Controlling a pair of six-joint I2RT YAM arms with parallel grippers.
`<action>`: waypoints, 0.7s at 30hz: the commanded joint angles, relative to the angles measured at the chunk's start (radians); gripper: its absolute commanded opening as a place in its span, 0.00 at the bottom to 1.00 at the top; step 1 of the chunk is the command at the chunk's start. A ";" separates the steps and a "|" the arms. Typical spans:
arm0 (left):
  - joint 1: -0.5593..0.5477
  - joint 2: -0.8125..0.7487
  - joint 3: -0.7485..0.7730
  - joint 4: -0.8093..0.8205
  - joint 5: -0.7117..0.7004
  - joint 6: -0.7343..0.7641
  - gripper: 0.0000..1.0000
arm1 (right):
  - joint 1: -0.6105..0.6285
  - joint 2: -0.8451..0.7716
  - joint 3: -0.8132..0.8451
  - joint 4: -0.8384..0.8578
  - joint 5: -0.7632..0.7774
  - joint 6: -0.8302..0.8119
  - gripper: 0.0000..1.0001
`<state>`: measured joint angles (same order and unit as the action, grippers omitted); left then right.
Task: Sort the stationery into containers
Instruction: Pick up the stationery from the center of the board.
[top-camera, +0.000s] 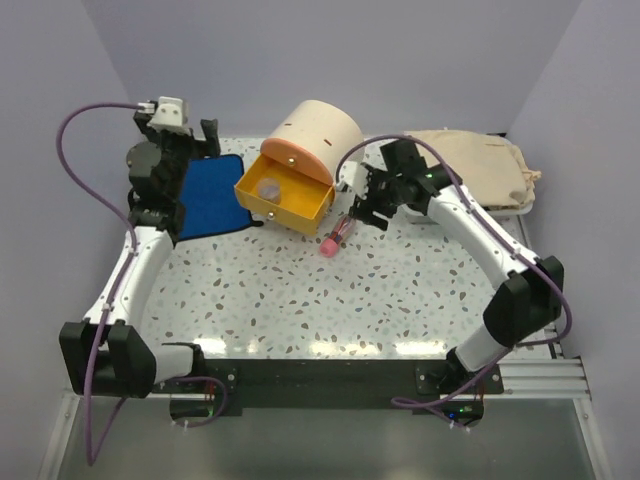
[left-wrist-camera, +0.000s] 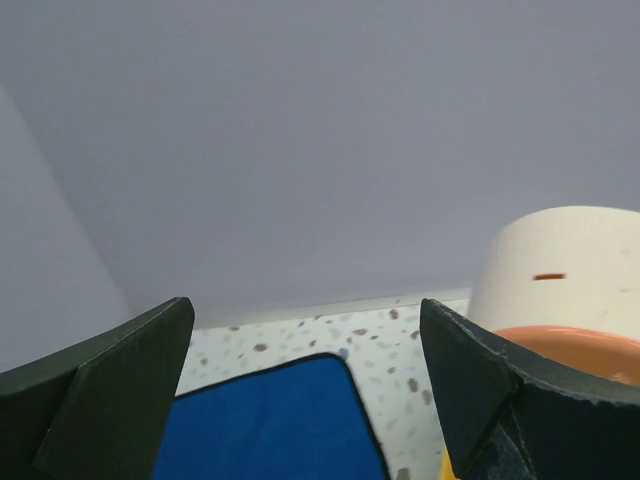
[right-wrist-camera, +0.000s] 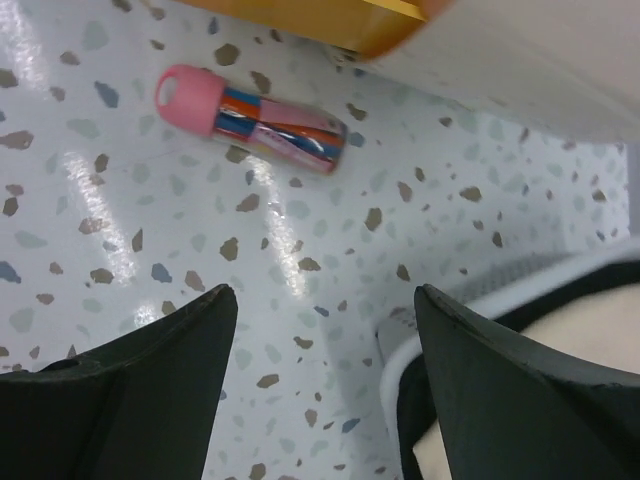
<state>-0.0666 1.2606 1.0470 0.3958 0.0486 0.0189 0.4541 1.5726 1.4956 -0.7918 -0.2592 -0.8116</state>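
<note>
**Step in hand: reaching for the pink tube (right-wrist-camera: 255, 118).** It lies flat on the table, just beside the open yellow drawer (top-camera: 262, 207) and apart from both arms. The right gripper (right-wrist-camera: 325, 300) hovers near it, jaws wide and empty. Next it likely needs to centre over the tube and close across its body. The left gripper (left-wrist-camera: 305, 310), also wide, hangs above the blue cloth (top-camera: 210, 193). The small greyish thing (top-camera: 269, 187) in the drawer is too small to identify.
</note>
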 joint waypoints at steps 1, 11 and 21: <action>0.128 -0.030 0.035 -0.313 0.040 -0.010 1.00 | 0.041 0.078 0.043 -0.060 -0.069 -0.325 0.74; 0.172 -0.182 -0.097 -0.334 0.017 -0.011 1.00 | 0.058 0.217 0.031 -0.026 -0.113 -0.696 0.73; 0.172 -0.240 -0.143 -0.443 0.016 -0.056 0.99 | 0.054 0.331 0.032 0.000 -0.218 -0.824 0.73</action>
<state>0.1036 1.0489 0.9173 0.0036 0.0593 -0.0154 0.5102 1.8606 1.4998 -0.8040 -0.3977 -1.5433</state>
